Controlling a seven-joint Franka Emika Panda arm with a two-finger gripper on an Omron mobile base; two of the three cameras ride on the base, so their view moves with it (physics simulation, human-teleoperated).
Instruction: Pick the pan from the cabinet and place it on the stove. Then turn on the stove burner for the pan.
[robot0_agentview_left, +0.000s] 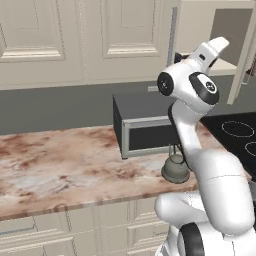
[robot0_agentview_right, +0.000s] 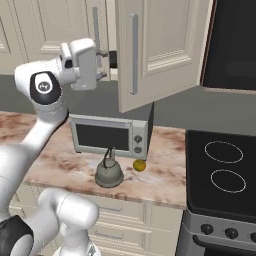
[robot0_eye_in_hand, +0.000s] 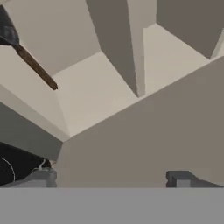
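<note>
The black pan lies on the cabinet's beige shelf at the top left of the hand view. Its brownish handle reaches out towards the middle. My gripper is open with nothing between its fingertips, and it faces the inner side of the open door, away from the pan. From the right base view, the gripper is raised at the cabinet's opening, just left of the swung-open door. The black stove with white rings lies low on the right.
A grey microwave stands on the marble counter below the cabinet. In front of it sit a grey kettle and a small yellow thing. The stove's knobs line its front. The open door juts over the counter.
</note>
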